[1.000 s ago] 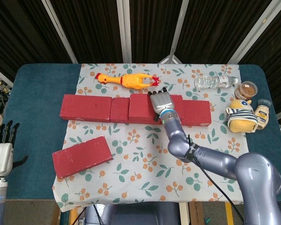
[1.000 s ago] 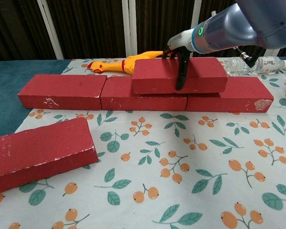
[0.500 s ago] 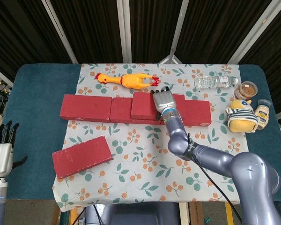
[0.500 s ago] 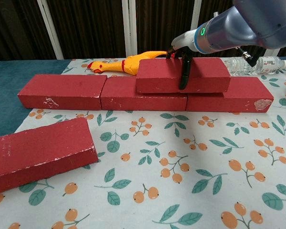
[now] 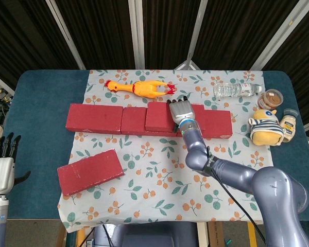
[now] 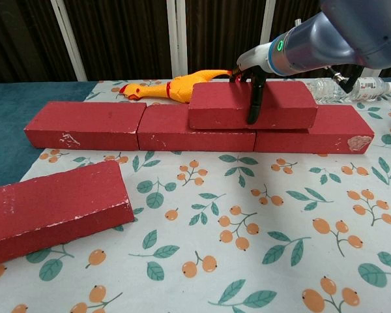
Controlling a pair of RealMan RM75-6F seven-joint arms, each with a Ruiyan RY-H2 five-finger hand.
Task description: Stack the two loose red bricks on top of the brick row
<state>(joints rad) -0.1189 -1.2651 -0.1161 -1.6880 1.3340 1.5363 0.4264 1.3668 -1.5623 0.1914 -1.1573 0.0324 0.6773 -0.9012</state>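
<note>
Three red bricks form a row across the floral cloth, seen in the chest view as a low wall. A fourth red brick is held just above the row, over the joint between the middle and right bricks. My right hand grips this top brick, its thumb down the front face and the fingers over the back. The other loose red brick lies flat at the cloth's front left. My left hand hangs off the table's left edge, fingers straight, holding nothing.
A yellow rubber chicken lies just behind the row. At the right are a water bottle, a brown jar, a plush toy and a small sauce bottle. Blue table shows around the cloth.
My right hand has shifted the top brick a little to the right along the row and brought it lower. The left hand and the loose brick have not moved.
</note>
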